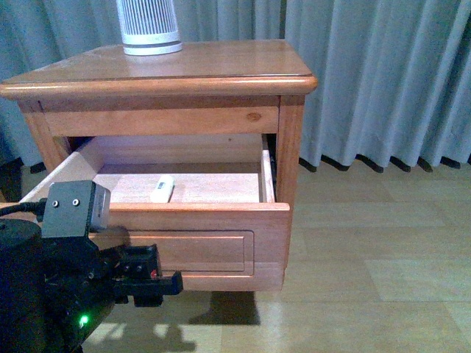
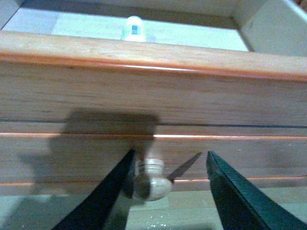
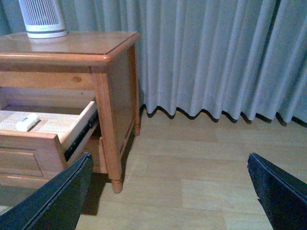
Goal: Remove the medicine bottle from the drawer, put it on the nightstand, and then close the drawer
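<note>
The bottle (image 1: 162,189) is lying on its side on the pale floor of the drawer (image 1: 193,229), roughly mid-way across and not touching any of the walls. From the left wrist cam you only catch its end (image 2: 134,28) poking up over the drawer's front edge (image 2: 153,91), and the right wrist cam shows it (image 3: 28,121) flat in there too. The drawer's pulled well out of the nightstand (image 1: 162,73).

The left gripper (image 2: 171,155) is low, right in front of the drawer face. It's spread apart, with the knob (image 2: 151,178) sitting between the fingers and tucked close to one of them; can't tell if it actually touches. It isn't pinching anything. In the front cam that gripper (image 1: 151,276) is the big dark shape at lower left, in front of the drawer face.

The right gripper (image 3: 169,163) is off to the side of the nightstand (image 3: 72,48). It's spread wide, with nothing but wood floor (image 3: 192,167) between the fingers.

On top of the nightstand near the back there's a ribbed white appliance (image 1: 149,26). There are grey curtains (image 1: 383,73) behind everything.
</note>
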You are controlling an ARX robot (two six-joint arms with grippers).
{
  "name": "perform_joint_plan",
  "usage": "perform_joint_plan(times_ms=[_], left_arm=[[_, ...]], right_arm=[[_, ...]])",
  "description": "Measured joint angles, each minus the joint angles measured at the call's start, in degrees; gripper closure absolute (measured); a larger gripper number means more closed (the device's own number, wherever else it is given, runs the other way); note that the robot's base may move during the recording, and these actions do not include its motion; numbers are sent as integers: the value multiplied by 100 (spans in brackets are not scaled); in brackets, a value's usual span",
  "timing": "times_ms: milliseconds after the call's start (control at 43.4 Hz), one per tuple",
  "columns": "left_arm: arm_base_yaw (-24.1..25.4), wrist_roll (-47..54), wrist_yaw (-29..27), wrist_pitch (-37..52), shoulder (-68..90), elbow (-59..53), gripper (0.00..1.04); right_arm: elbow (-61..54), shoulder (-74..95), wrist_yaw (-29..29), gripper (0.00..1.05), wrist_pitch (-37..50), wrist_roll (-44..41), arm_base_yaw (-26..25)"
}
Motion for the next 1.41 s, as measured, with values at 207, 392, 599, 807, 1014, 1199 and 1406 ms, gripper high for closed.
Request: perform_joint_plan(times_ms=[207,392,599,807,1014,1199,1406], left_arm=[[0,0,-42,2,-223,0,12],[2,28,-46,-144,-667,-90,7],[-4,105,9,-485,-1631,-461,7],[146,328,151,-1198,-2903,-885,7],[507,546,302,-2260,-4754,-1344,7],[398,564,55,-3285,-6465,-2000,7],[-118,546,-179,-4194,-7792,-2319,7]], right_arm=[[0,0,0,7,0,-2,0],[0,0,0,7,0,-2,0],[0,0,0,7,0,0,0],[0,0,0,7,0,-2,0],[0,0,0,7,0,-2,0],[0,0,2,7,0,-2,-2],[0,0,0,7,0,-2,0]])
